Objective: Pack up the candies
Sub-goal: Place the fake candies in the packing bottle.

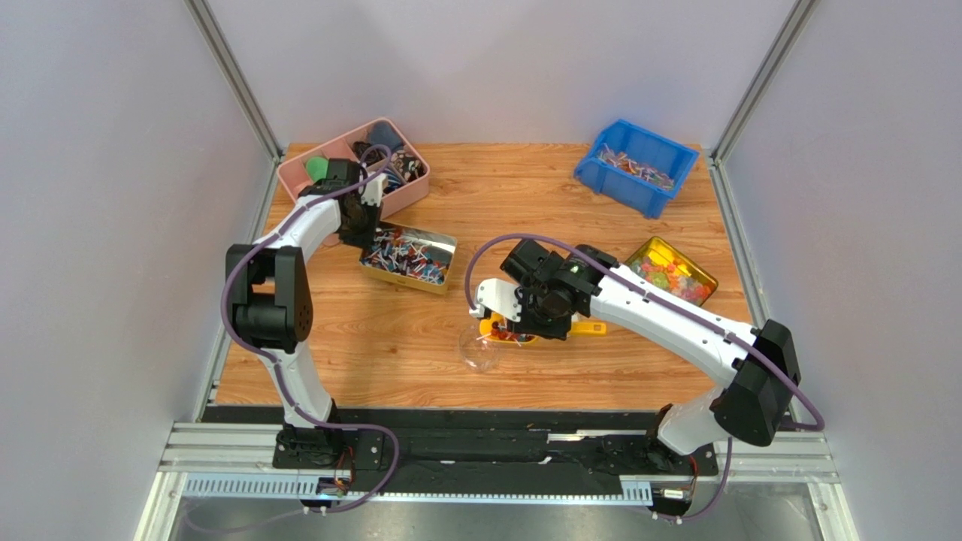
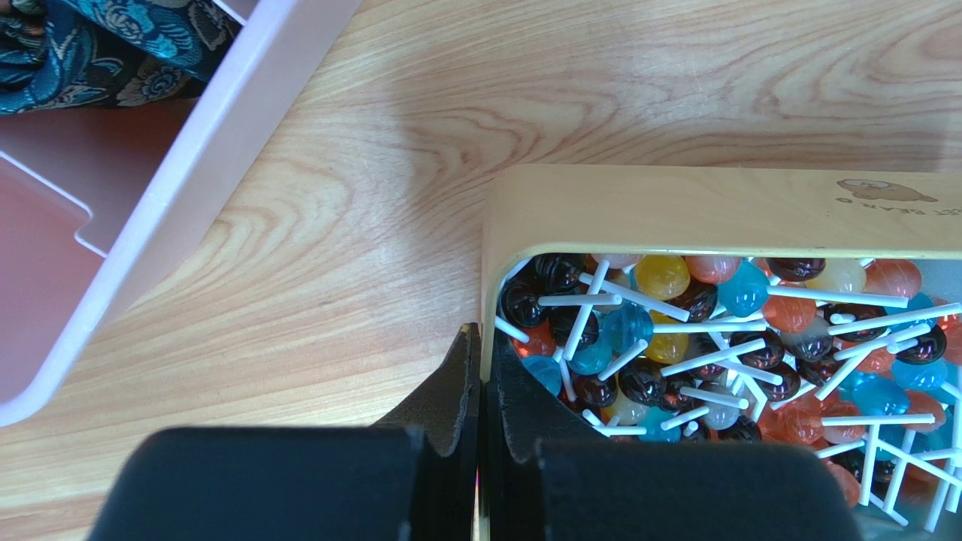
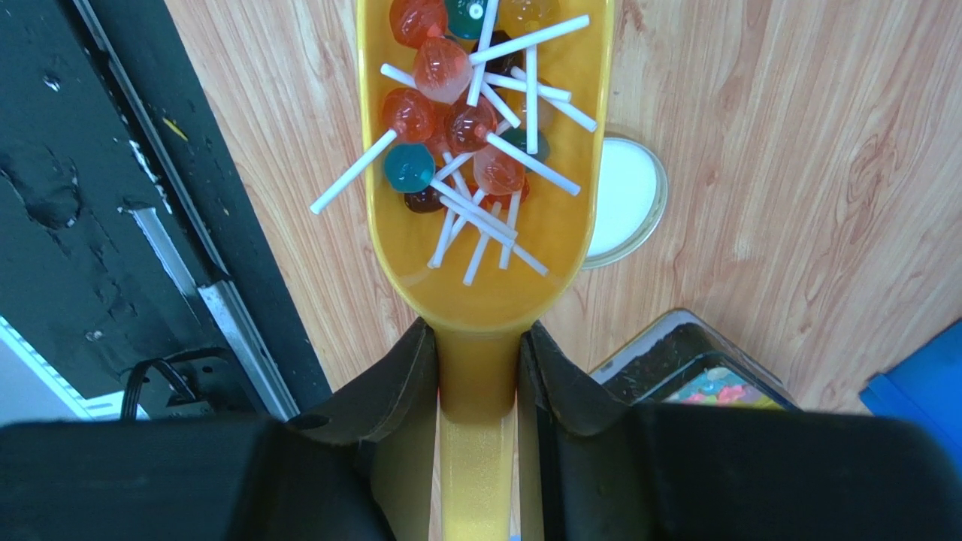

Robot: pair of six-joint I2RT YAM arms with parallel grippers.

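At the far left of the wooden table, a pink box stands with patterned cloth and other oddments inside. Just right of it, a gold tin is seen, heaped with the candies: small round lollipops in blue, orange, dark and yellow on white sticks. The left gripper is clamped on the tin's near-left wall, one finger outside it and one inside among the candies, the jaws pressed nearly together on the thin metal.

Toward the middle of the table, a clear round container is set close to the near edge. A yellow scoop is held just beside it and partly over its rim, level, with a smaller heap of candies lying in its bowl. The scoop's narrow handle is gripped by the right gripper, the jaws closed to a narrow gap around it.

Further right, a second tin filled with bright gummies is seen, and a blue bin stands at the far right corner; its small contents cannot be made out.
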